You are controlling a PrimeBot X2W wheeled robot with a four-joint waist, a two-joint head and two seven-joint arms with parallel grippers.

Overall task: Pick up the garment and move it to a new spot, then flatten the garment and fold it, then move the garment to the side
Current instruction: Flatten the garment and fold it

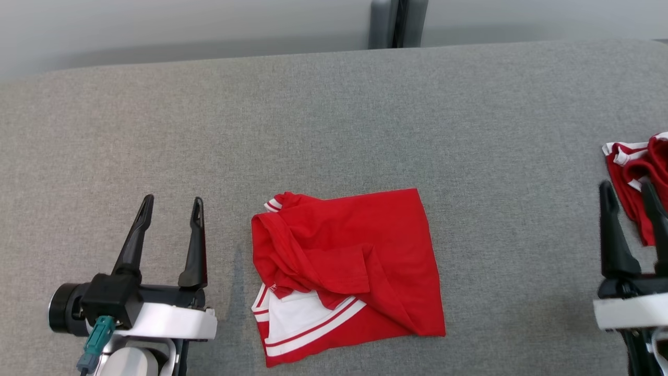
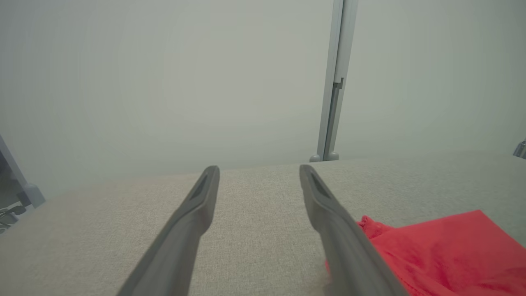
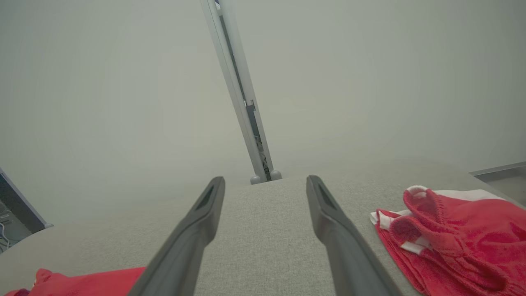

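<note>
A red garment [image 1: 347, 274] with white stripes lies loosely folded on the grey table [image 1: 334, 120], near its front middle. To its left my left gripper [image 1: 172, 204] hovers open, empty, fingers pointing away from me. The left wrist view has the garment [image 2: 444, 255] at the lower right, beside the right finger. At the far right my right gripper [image 1: 629, 189] stands open and empty. A second red and white garment [image 1: 639, 177] lies crumpled just beyond and right of it, seen also in the right wrist view [image 3: 456, 238].
A grey upright post [image 1: 397, 23] stands behind the table's far edge, against a pale wall. The table's grey fabric top stretches wide between and beyond the two garments.
</note>
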